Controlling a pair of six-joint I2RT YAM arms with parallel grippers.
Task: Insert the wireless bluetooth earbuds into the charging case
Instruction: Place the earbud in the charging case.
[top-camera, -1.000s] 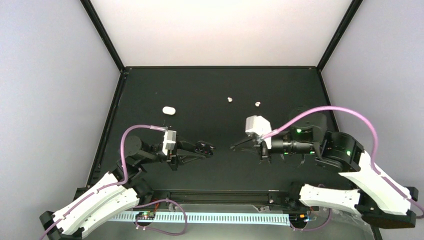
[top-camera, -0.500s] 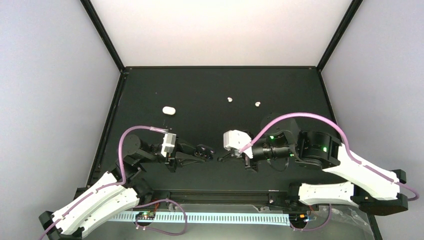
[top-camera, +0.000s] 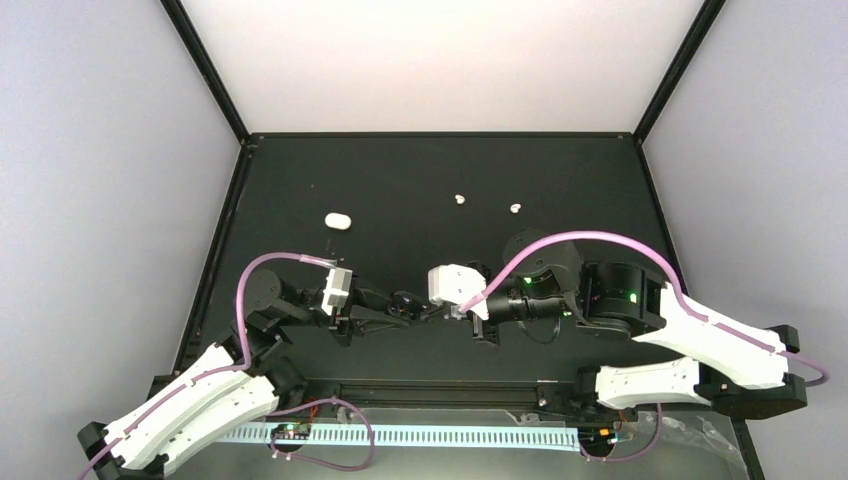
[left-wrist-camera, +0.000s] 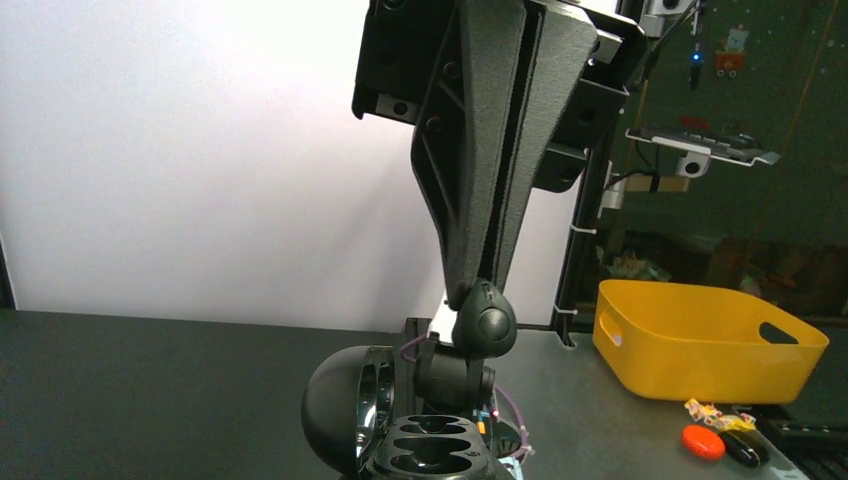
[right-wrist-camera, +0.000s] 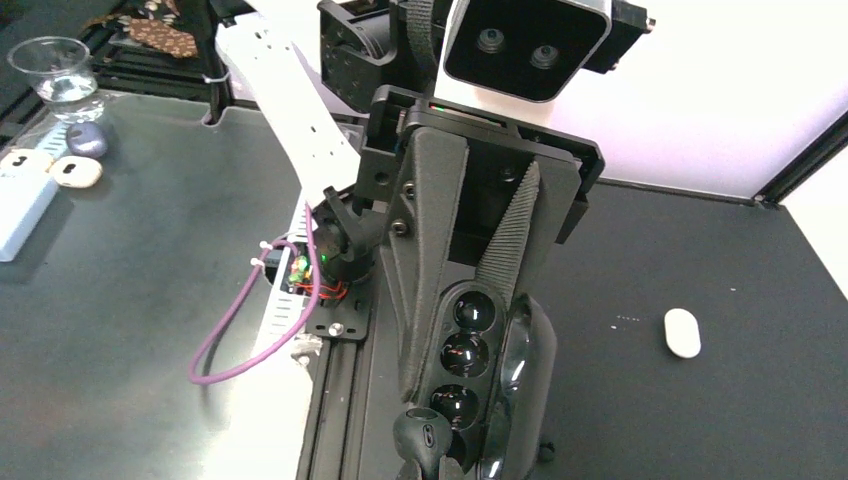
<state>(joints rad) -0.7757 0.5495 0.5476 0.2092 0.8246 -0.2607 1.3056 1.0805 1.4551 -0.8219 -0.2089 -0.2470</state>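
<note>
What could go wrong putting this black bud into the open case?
1. The right claw pinches the tiny bud only at its tips, so it may slip out and drop.
2. The left claw alone holds the case; pushing the bud in could twist it in that grip.
3. The open lid stands close by, and the right claw could knock it.

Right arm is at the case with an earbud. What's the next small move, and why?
Probably ease the right gripper down so the black earbud it grips seats in a socket of the open case. The left wrist view shows the earbud hanging above the sockets, not yet in, while the left gripper holds the case.
</note>
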